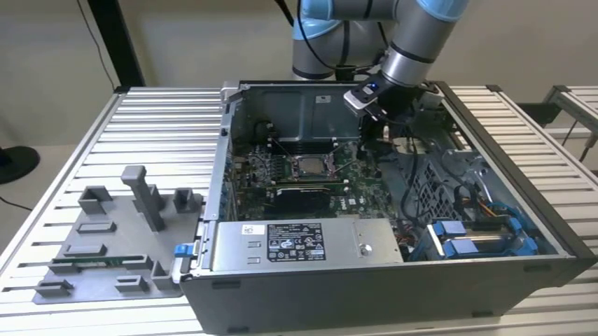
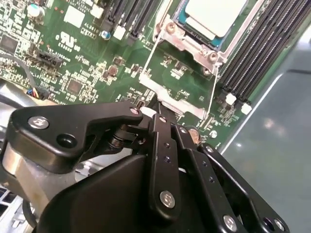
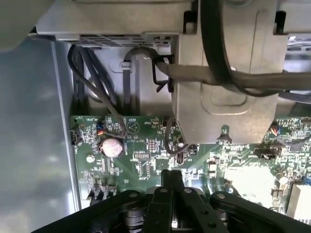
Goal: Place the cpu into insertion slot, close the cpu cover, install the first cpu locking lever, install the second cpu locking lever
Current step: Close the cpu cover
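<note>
Silvery cpu (image 2: 214, 17) sits in the insertion slot (image 2: 209, 56); the pincer (image 2: 158, 114), fingers pressed together, would best push the wire lever (image 2: 150, 56) squarely.

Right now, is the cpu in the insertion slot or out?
In: the cpu lies flat inside the metal rim of the insertion slot.

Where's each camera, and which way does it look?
Exterior view: off the arm, looking down into the open computer case; arm and hand show.
First wrist view: on the wrist, facing past the hand to the green board.
Second wrist view: on the wrist, facing past the hand to the chip.
Both wrist views share hand and green board.
</note>
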Available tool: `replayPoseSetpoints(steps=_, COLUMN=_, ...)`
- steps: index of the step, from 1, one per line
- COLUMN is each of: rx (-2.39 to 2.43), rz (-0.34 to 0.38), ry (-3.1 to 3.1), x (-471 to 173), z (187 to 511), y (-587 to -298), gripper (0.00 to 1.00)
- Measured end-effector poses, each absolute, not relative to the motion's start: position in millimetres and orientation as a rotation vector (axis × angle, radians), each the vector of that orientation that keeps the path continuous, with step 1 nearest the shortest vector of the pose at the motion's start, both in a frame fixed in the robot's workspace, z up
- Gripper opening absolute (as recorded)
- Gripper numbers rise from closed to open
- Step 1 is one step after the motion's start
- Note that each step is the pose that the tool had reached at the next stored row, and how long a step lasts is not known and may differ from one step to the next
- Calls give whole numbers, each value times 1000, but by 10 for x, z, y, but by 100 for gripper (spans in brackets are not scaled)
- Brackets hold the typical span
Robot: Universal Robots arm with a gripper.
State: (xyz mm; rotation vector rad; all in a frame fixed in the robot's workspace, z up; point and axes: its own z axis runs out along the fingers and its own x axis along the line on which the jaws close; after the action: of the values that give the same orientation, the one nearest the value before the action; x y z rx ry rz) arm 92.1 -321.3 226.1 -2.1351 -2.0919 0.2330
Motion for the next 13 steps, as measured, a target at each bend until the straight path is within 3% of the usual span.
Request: replayPoseSetpoints(steps=13, rx=-2138, rz=223, ry=-2096, x=698, z=2311, y=-3213, gripper=0)
